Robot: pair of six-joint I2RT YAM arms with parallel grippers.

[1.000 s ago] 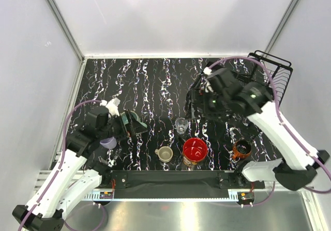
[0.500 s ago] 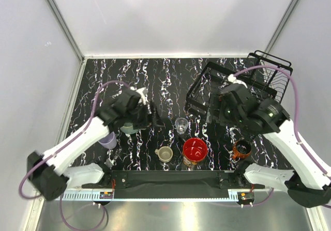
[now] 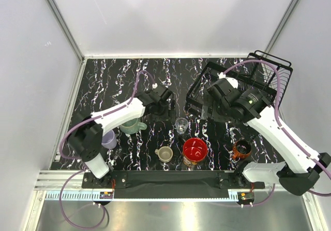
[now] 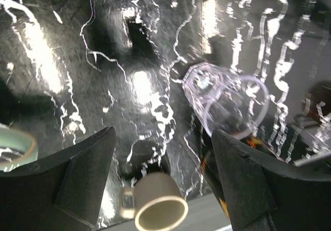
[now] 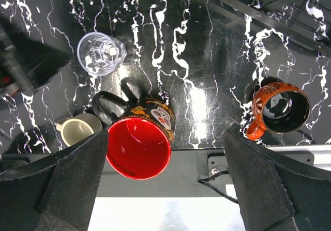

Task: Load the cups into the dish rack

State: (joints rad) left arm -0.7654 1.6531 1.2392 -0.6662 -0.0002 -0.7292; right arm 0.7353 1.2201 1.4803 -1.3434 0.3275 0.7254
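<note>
The cups stand along the near half of the table: lavender tumbler point(image 3: 108, 138), teal-green mug point(image 3: 132, 125), clear glass point(image 3: 181, 123), beige mug point(image 3: 164, 154), dark mug with a red inside point(image 3: 195, 149) and orange mug point(image 3: 241, 149). The black wire dish rack point(image 3: 243, 78) sits at the far right. My left gripper point(image 3: 164, 107) hovers open behind the glass; its wrist view shows the glass point(image 4: 227, 99) and beige mug point(image 4: 155, 205) below the gripper point(image 4: 164, 138). My right gripper point(image 5: 165, 133) hangs open behind the red-inside mug point(image 5: 139, 143) and the orange mug point(image 5: 279, 107).
White walls close in the black marbled table point(image 3: 114, 81) on three sides. A black bar point(image 3: 170, 178) runs along the near edge between the arm bases. The rack's wires point(image 5: 258, 11) cross the top of the right wrist view.
My left arm has swung from the teal-green mug at the left to the table's middle, behind the clear glass, its jaws a little narrower. My right arm has shifted above the rack's near left corner.
</note>
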